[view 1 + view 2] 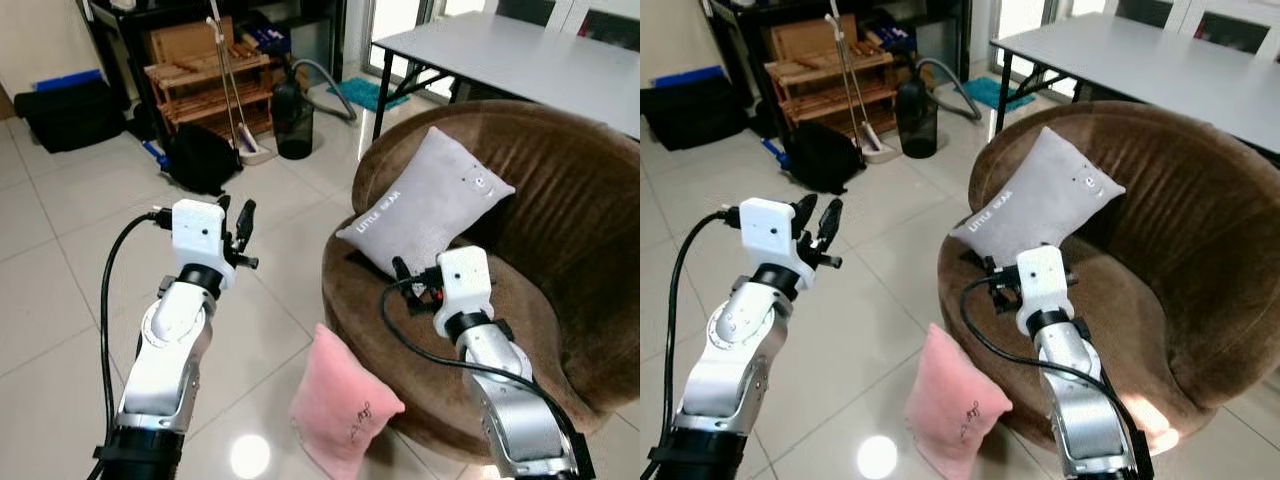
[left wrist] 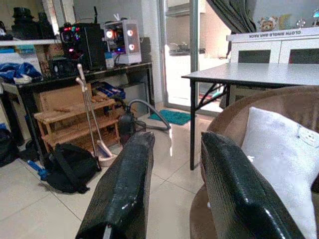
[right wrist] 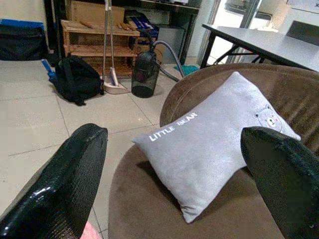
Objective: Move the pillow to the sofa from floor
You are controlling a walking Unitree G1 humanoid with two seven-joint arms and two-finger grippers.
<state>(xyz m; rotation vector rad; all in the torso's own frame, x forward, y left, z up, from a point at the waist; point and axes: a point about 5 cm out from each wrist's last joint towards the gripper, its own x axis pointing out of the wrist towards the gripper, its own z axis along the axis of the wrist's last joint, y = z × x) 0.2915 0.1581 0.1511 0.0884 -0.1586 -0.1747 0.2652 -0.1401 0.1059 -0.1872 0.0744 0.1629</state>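
Pink pillow (image 1: 340,405) on floor tiles, lower centre, leaning on brown sofa (image 1: 560,300) — grey pillow (image 1: 425,205) occupies seat; left gripper (image 1: 241,232) slightly spread, right gripper (image 3: 174,174) spread wide.

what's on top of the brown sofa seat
A grey pillow lies tilted on the sofa, against its back. The seat under it is hidden. The pink pillow sits on the floor.
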